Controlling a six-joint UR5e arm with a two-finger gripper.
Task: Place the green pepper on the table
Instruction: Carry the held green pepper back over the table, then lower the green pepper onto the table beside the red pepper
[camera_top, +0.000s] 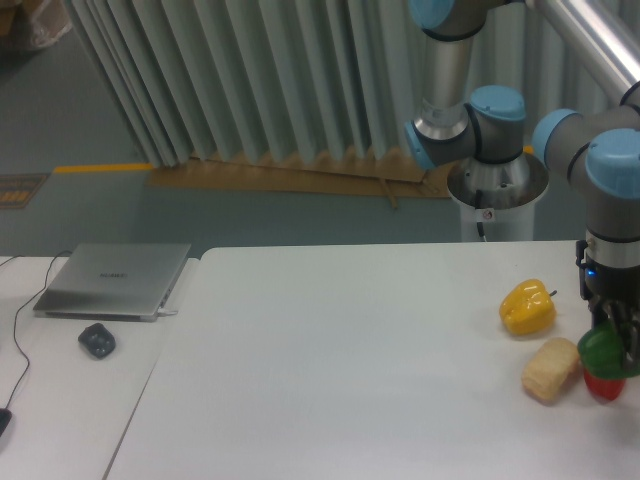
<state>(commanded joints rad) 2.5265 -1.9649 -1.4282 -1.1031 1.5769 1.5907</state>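
At the right edge of the view, the green pepper (602, 351) is held between the fingers of my gripper (612, 338), well above the white table (350, 370). The gripper is shut on it, pointing straight down from the arm. The pepper hangs directly over a red pepper (603, 385), and whether it touches the red one is hard to tell. Part of the green pepper is hidden by the fingers and the frame edge.
A yellow pepper (527, 307) lies left of the gripper, with a tan bread-like block (551, 369) in front of it. On the narrower desk to the left sit a grey laptop (113, 280) and a dark mouse (97, 340).
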